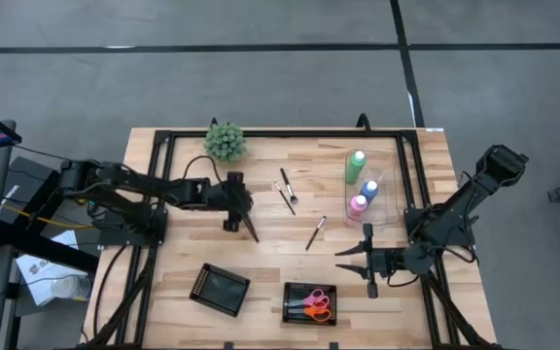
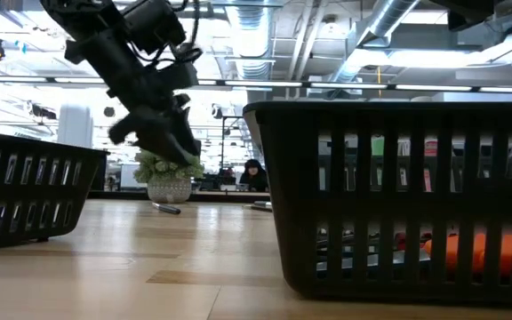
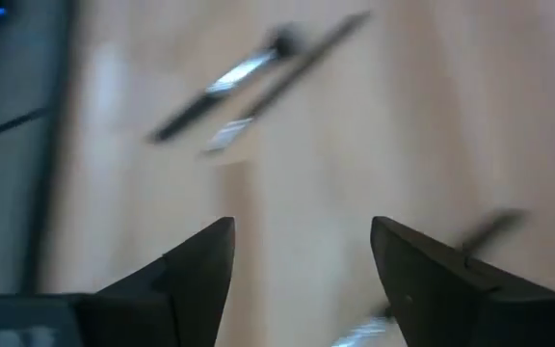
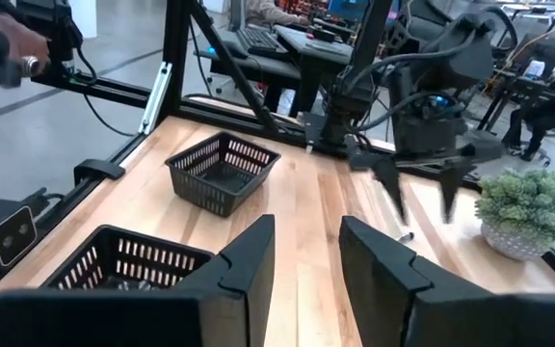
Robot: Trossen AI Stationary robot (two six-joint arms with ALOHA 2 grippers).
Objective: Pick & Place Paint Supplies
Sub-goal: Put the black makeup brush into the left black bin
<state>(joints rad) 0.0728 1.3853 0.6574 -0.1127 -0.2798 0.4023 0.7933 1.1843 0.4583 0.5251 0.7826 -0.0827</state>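
Two thin dark brushes (image 1: 286,192) lie side by side on the wooden table, and a third brush (image 1: 315,233) lies nearer the middle. My left gripper (image 1: 242,227) hangs open above the table, left of the brushes, which show ahead of its fingers (image 3: 302,236). Green (image 1: 356,165), blue (image 1: 368,190) and pink (image 1: 358,206) bottles stand at the far right. Orange and pink scissors (image 1: 316,304) lie in a black basket (image 1: 290,292). My right gripper (image 1: 355,270) waits open near the right edge, above the table (image 4: 306,241).
An empty second black basket (image 1: 220,290) sits near the front, left of the one with the scissors. A bushy green plant (image 1: 226,141) stands at the far edge. A clear tray (image 1: 387,199) surrounds the bottles. Black frame rails (image 1: 154,175) run along both table sides.
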